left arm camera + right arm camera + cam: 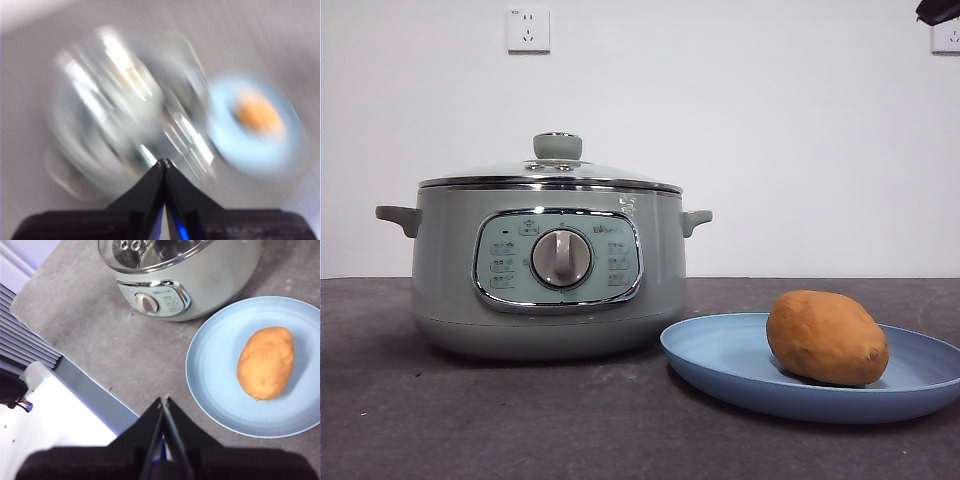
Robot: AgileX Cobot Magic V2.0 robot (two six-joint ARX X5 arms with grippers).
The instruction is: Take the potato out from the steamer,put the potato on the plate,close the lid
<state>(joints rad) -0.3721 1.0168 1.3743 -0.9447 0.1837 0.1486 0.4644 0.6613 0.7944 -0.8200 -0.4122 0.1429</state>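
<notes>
We see the potato [265,363] on the plate [215,380], apart from our closed, empty right hand [164,401]; left hand [164,162] likewise closed, empty.

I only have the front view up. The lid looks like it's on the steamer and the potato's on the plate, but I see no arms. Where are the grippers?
Observer: The right gripper hangs above the table near the plate, shut and holding nothing.
Operator: And the left one?
Observer: The left gripper is above the steamer, shut and empty. Its picture is smeared by motion.
Operator: Is the potato fully on the plate?
Observer: Yes. From above, the potato lies wholly inside the rim, on the half away from the steamer.
</notes>
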